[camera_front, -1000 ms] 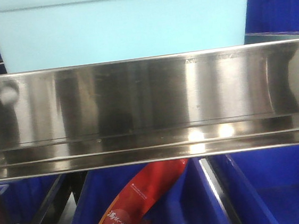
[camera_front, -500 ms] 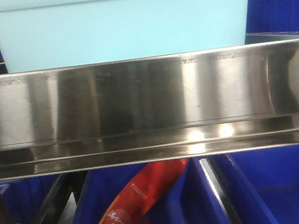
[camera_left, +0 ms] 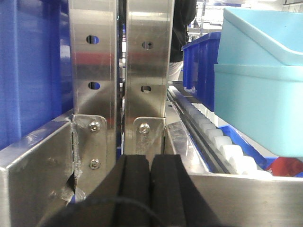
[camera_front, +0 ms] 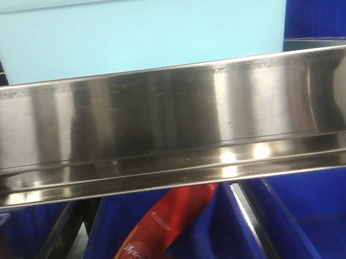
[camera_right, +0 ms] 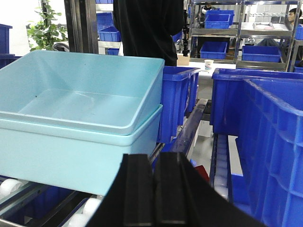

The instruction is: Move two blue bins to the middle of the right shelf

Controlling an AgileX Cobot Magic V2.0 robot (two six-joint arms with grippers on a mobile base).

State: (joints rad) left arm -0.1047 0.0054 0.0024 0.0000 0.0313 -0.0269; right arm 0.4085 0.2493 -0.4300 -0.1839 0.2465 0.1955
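Up front, a light blue bin [camera_front: 138, 31] sits above the steel shelf rail [camera_front: 173, 126], over dark blue bins [camera_front: 318, 219]; left wrist: left claw [camera_left: 150, 189] pressed closed, empty, facing shelf posts [camera_left: 120, 61]; right wrist: right claw [camera_right: 155, 189] closed, empty, before the nested light bins.

1. This is looking like a warehouse or stockroom, not anyone's home.
2. Stainless steel shelving [camera_front: 172, 123] is running everywhere, with bolted uprights [camera_left: 118, 61] and roller tracks [camera_left: 213, 137] carrying the bins.
3. Blue plastic bins [camera_right: 265, 127] are sitting in rows, plus light blue bins [camera_right: 80, 118] nested together.
4. More racks loaded with blue crates [camera_right: 215, 47] are standing in the background, and someone in dark clothes [camera_right: 147, 28] is standing in the aisle.
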